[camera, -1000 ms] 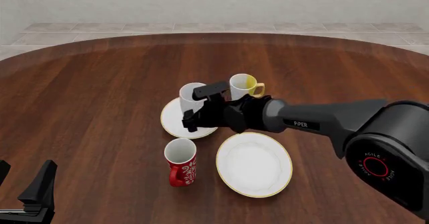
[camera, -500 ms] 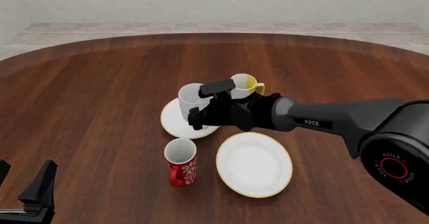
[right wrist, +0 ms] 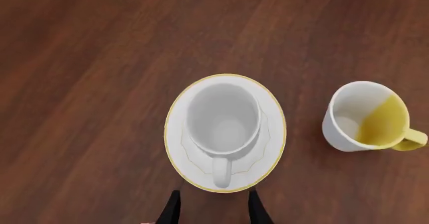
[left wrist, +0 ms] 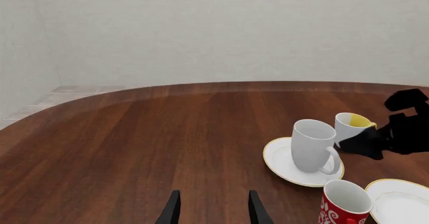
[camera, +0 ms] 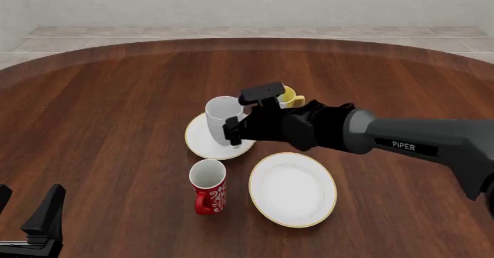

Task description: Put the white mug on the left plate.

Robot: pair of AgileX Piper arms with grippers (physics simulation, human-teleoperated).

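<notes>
The white mug (right wrist: 224, 119) stands upright on the left plate (right wrist: 180, 148), so the right gripper (right wrist: 213, 206), fingers spread and empty, should lift straight up, clear of the handle.

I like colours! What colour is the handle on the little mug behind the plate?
Yellow. The small mug is white with a yellow handle, clearest in the right wrist view.

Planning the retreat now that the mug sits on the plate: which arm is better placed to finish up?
Right. The right gripper hangs open just beside the white mug, which stands upright on the left plate. The left gripper sits far back at the table's near edge.
</notes>
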